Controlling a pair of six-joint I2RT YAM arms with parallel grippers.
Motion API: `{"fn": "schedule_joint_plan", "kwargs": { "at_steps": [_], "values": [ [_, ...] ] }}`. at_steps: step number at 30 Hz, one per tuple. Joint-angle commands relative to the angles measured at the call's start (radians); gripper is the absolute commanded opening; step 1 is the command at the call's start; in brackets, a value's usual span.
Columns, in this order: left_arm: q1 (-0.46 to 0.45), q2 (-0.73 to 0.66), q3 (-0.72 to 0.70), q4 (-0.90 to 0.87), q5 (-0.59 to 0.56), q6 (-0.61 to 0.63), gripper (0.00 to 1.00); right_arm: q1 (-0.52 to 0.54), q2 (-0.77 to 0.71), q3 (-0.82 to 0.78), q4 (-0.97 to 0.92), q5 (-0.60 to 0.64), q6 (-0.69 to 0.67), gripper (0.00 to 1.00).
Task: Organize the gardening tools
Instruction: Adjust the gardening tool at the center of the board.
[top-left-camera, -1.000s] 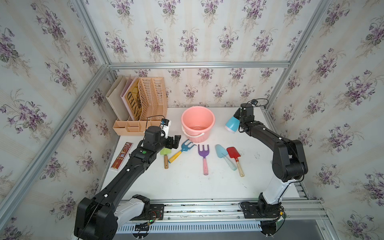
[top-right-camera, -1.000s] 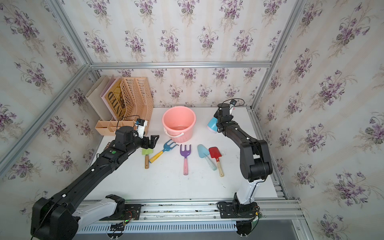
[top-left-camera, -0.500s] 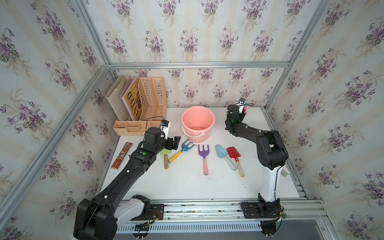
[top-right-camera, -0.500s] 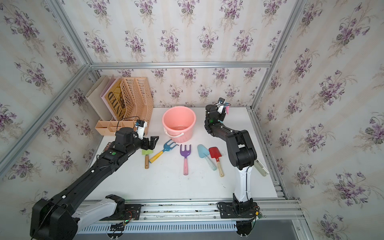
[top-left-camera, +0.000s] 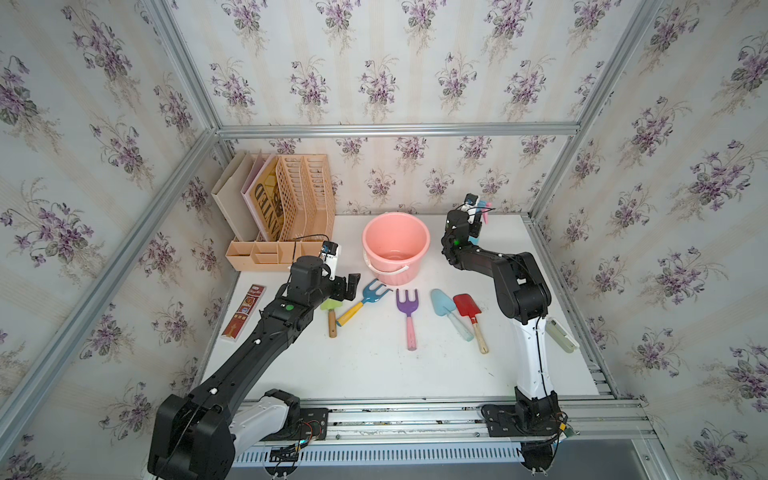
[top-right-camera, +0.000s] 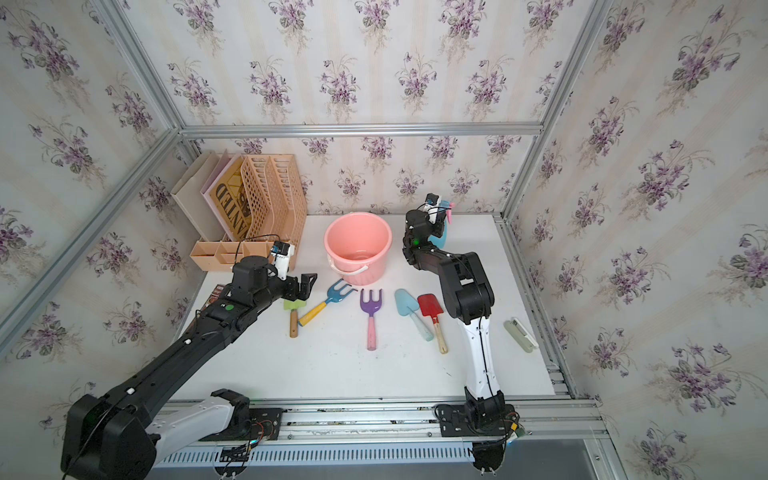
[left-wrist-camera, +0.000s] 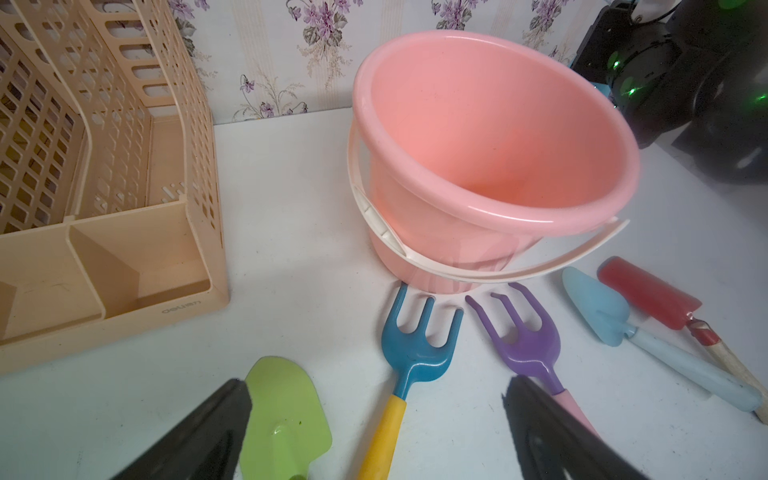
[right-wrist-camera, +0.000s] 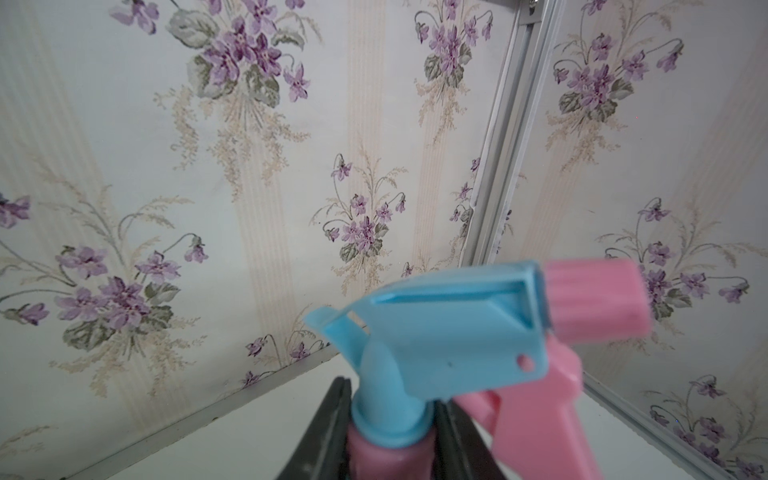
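Note:
Five gardening tools lie in a row on the white table in front of the pink bucket (top-left-camera: 395, 245): green shovel (top-left-camera: 331, 307), blue and yellow fork (top-left-camera: 363, 299), purple and pink fork (top-left-camera: 407, 307), light-blue trowel (top-left-camera: 445, 308) and red shovel (top-left-camera: 468, 308). My left gripper (top-left-camera: 347, 286) hovers open over the green shovel (left-wrist-camera: 286, 419) and the blue fork's handle (left-wrist-camera: 384, 436), touching neither. At the back, to the right of the bucket, my right gripper (top-left-camera: 476, 220) is shut on the neck of the blue spray bottle (right-wrist-camera: 449, 332). The bottle stands upright with its pink trigger up (top-right-camera: 448, 208).
A beige file organizer (top-left-camera: 305, 199) with books and low compartments stands at the back left. A red-brown flat box (top-left-camera: 244, 311) lies by the left edge. A pale case (top-left-camera: 561, 334) lies at the right edge. Metal frame rails border the table.
My right arm has folded back and turned its wrist, bringing the spray bottle from tilted toward the bucket to upright near the back wall. The left arm has not moved.

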Motion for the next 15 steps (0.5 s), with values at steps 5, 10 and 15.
{"fn": "schedule_joint_plan", "kwargs": {
  "at_steps": [5, 10, 15],
  "values": [
    [0.001, -0.001, -0.009, 0.048, -0.013, 0.008, 0.99, 0.0, -0.001, -0.069, 0.109, -0.009, -0.043, 0.0],
    [0.001, 0.001, -0.017, 0.063, -0.012, -0.001, 0.99, 0.001, -0.005, -0.112, 0.145, -0.006, -0.045, 0.0],
    [0.001, -0.003, -0.022, 0.065, -0.013, -0.001, 0.99, 0.008, -0.014, -0.145, 0.163, 0.009, -0.051, 0.02]
  ]
}}
